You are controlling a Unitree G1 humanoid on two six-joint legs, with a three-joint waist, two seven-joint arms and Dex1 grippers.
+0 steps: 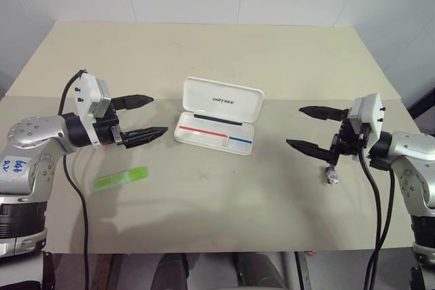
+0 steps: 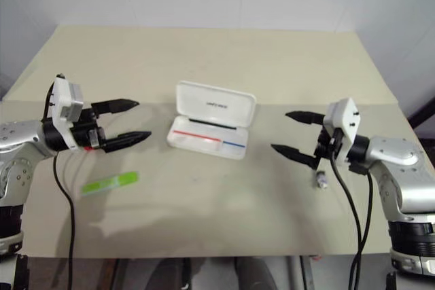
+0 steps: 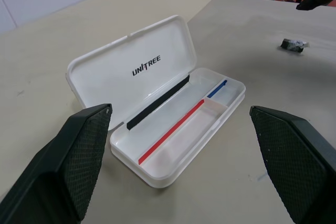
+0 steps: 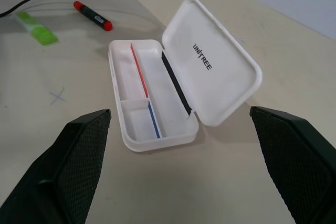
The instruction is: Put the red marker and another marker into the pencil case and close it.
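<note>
Operator: Where was the pencil case (image 1: 217,119), and in what condition?

Technician: It lay near the middle of the bench (image 1: 224,45), lid swung up toward 12 o'clock with the print facing forward. The base was empty, showing a thin red-and-blue line.

Operator: Location of the markers?

Technician: The light-green marker (image 1: 121,178) lay flat at about 8 o'clock from the case, well apart from it. The red marker (image 4: 92,16) lay on the bench near the green one, between it and the case, as the right wrist view showed. Neither was inside the case.

Operator: Status of each pincer?

Technician: The left pincer (image 1: 148,115) hovered at 9 o'clock from the case, fingers spread wide, holding nothing, pointing toward the case. The right pincer (image 1: 304,127) hovered at 3 o'clock, likewise spread and empty, aimed back at the case. A small grey-black object (image 1: 332,175) lay on the bench just below the right pincer.
</note>
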